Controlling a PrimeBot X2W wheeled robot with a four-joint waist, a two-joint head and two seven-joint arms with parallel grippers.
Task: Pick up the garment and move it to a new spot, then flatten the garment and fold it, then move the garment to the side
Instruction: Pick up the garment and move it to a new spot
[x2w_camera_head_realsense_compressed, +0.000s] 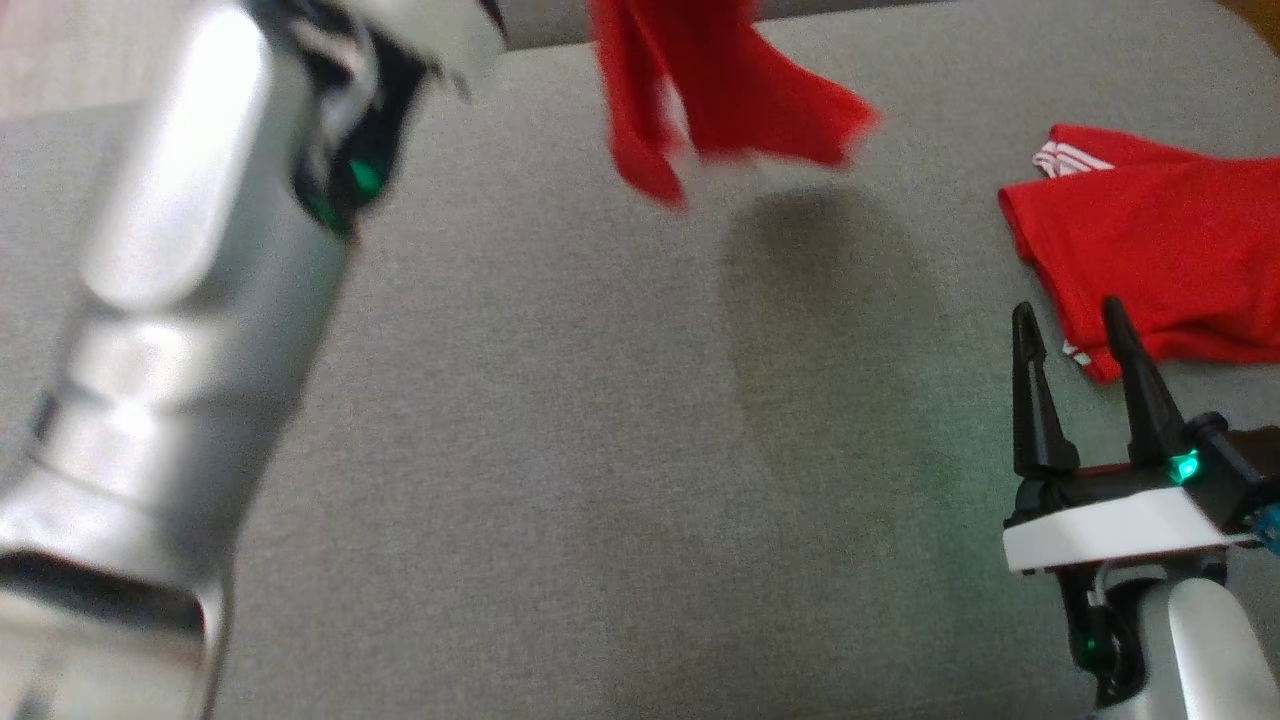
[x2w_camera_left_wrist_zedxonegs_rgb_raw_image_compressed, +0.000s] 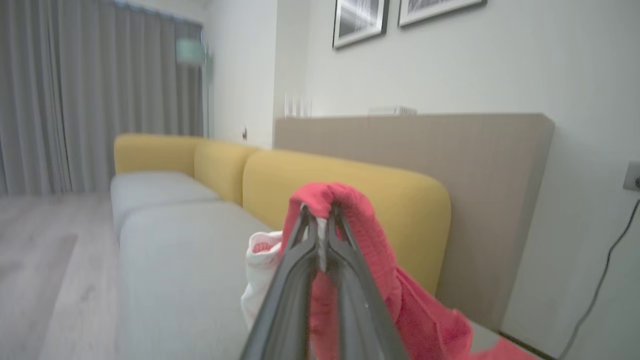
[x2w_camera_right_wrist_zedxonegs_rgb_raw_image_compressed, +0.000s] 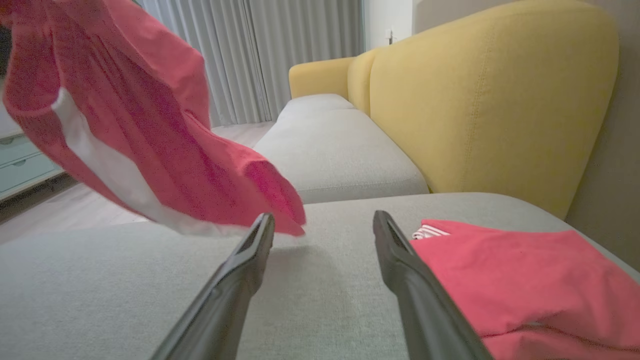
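A red garment (x2w_camera_head_realsense_compressed: 720, 90) with a white band hangs in the air over the grey sofa cushion (x2w_camera_head_realsense_compressed: 560, 450), casting a shadow below it. In the left wrist view my left gripper (x2w_camera_left_wrist_zedxonegs_rgb_raw_image_compressed: 320, 210) is shut on a bunched fold of this garment (x2w_camera_left_wrist_zedxonegs_rgb_raw_image_compressed: 365, 220), whose cloth drapes down to the right of the fingers. My left forearm (x2w_camera_head_realsense_compressed: 200, 300) rises, blurred, up the left of the head view. My right gripper (x2w_camera_head_realsense_compressed: 1066, 310) stands open and holds nothing, low over the cushion at the right. In the right wrist view the garment (x2w_camera_right_wrist_zedxonegs_rgb_raw_image_compressed: 140, 125) hangs at the upper left, beyond that gripper (x2w_camera_right_wrist_zedxonegs_rgb_raw_image_compressed: 324, 220).
A second red garment (x2w_camera_head_realsense_compressed: 1160, 250) with white stripes lies flat on the cushion at the right, just beyond my right fingers (x2w_camera_right_wrist_zedxonegs_rgb_raw_image_compressed: 525, 275). A yellow backrest (x2w_camera_right_wrist_zedxonegs_rgb_raw_image_compressed: 490, 100) runs along the right side. Further cushions, a curtain and wooden floor lie to the left.
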